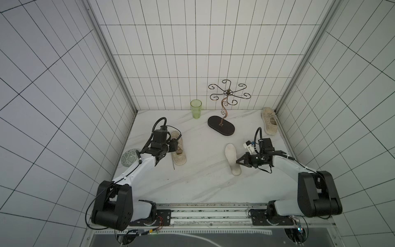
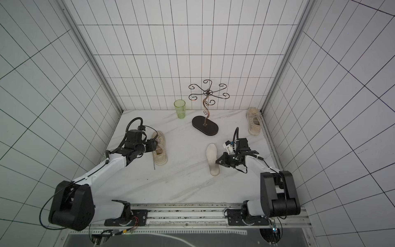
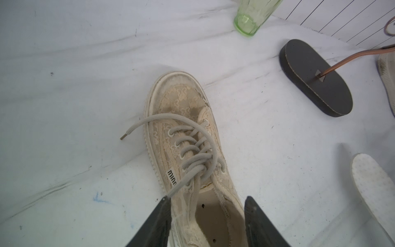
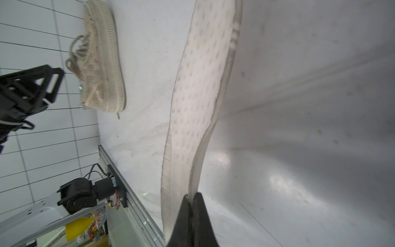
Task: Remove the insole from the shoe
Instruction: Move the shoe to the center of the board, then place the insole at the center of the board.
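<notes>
Nearest the arm bases, the right fingers (image 4: 182, 220) are pressed together on one long edge of the insole (image 4: 203, 85) – a white, dotted insole that runs on past the fingertips in both directions. It is out of the shoe (image 3: 188, 139) and well apart from it, over the white marble tabletop (image 1: 192, 181), between the two sets of fingers and close to the right ones. Whether it rests on the tabletop or hangs just above it cannot be told.

A little farther back, the left fingers (image 3: 154, 224) stand apart, one on each side of the shoe's open collar. The shoe sits upright on its sole with the toe pointing away from these fingers, and a loose lace (image 3: 149, 122) loops out to one side of them.

Beyond both sets of fingers stands a wire stand (image 1: 221, 128) on a black oval base. Farther still, beyond the left fingers, a green glass (image 1: 196, 109) stands upright near the back wall (image 1: 192, 64). A second shoe (image 1: 269, 120) lies in the far corner – beyond the right fingers, beside the side wall.
</notes>
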Robot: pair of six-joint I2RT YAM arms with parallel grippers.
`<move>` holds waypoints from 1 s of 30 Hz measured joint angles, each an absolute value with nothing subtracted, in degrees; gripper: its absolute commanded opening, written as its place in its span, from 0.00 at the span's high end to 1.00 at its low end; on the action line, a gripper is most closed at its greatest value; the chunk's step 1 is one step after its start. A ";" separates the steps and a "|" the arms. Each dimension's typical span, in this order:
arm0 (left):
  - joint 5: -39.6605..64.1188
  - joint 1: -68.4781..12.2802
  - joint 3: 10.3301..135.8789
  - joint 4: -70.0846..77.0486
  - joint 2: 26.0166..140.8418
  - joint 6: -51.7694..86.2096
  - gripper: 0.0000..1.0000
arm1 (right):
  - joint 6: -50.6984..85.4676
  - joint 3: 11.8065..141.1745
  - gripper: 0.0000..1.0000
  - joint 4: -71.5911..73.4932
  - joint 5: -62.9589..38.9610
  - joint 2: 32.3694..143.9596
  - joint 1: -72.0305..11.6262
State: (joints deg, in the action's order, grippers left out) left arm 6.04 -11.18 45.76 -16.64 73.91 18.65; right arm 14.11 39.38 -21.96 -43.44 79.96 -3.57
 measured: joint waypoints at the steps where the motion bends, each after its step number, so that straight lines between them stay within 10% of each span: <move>1: 6.24 -11.18 45.76 -16.86 72.90 18.68 0.44 | 13.43 39.40 1.00 -23.99 -41.43 79.15 -2.46; 14: 10.72 -11.18 45.69 -16.99 68.62 19.42 0.42 | 10.22 41.25 1.00 -38.59 -24.82 81.76 10.50; 26: 13.56 -11.16 44.88 -16.82 68.10 19.94 0.41 | 12.03 45.17 0.39 -42.13 -15.97 85.62 10.50; 30: 15.05 -11.14 44.60 -16.05 68.07 19.94 0.41 | 12.78 46.35 0.33 -43.83 -12.19 81.06 9.98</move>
